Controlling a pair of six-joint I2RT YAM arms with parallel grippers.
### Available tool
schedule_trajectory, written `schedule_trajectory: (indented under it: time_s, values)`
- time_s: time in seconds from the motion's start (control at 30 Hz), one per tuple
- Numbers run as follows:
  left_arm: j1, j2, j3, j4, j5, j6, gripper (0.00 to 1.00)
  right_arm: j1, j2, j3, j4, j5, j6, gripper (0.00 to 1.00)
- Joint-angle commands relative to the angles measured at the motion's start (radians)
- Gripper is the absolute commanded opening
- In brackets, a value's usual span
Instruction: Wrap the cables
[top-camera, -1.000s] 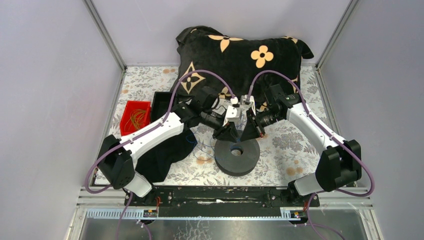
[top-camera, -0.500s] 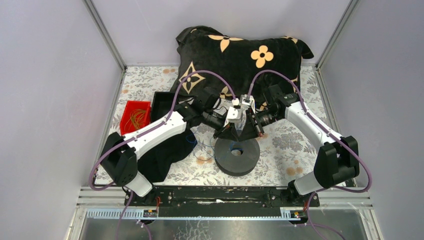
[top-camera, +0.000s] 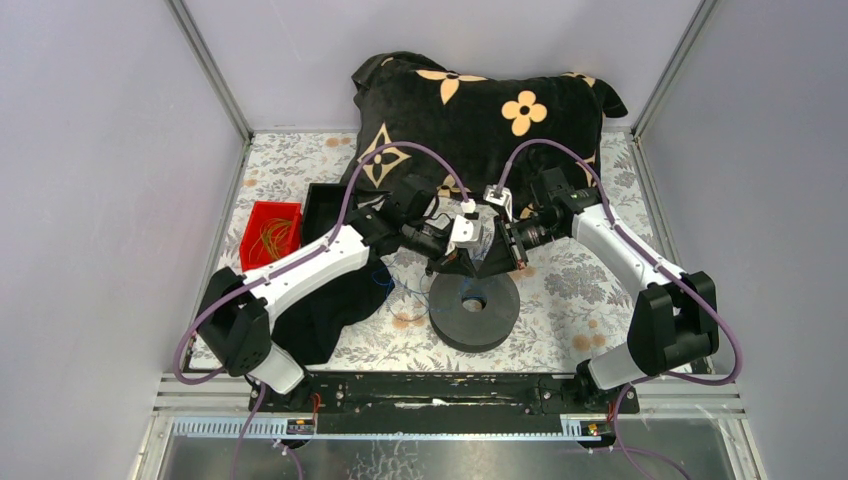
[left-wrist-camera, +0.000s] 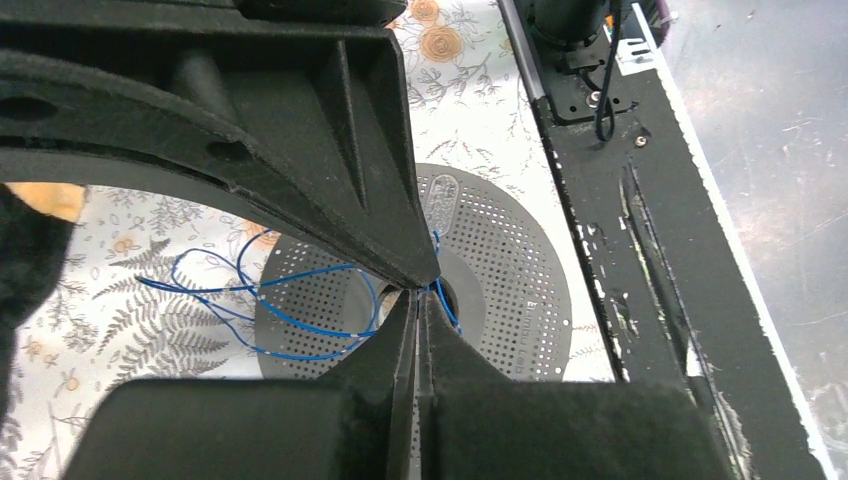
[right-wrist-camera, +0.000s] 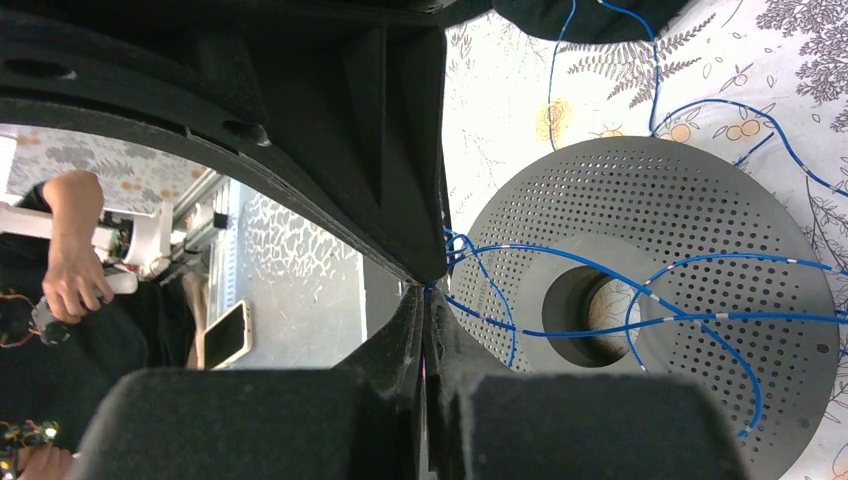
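We've got both arms over the spool (top-camera: 500, 318), tips meeting just above its far rim. The left gripper (left-wrist-camera: 418, 296) is pinched tight, with the blue cables (left-wrist-camera: 300, 327) running right into its tips. The right gripper (right-wrist-camera: 425, 291) is clamped the same way on strands beside the spool's hole. The cables drape across the spool's top face, loops spilling off its left side. Neither arm is nearer. One spool, two grippers; the loops are too tangled to count.
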Motion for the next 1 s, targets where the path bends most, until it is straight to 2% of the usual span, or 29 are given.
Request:
schedule_trajectory:
  time_s: [0.0,0.47,0.97]
  values:
    - [0.000,-0.022,-0.037,-0.011,-0.038,0.037,0.00,-0.044,-0.030,-0.009,0.100,-0.081,0.091,0.00]
    - [-0.001,-0.049,-0.067,0.004,-0.080,0.045,0.00,-0.069,-0.058,-0.040,0.188,-0.038,0.187,0.00]
    - [0.001,-0.074,-0.097,0.080,-0.168,-0.036,0.00,-0.090,-0.082,-0.082,0.275,0.025,0.281,0.00]
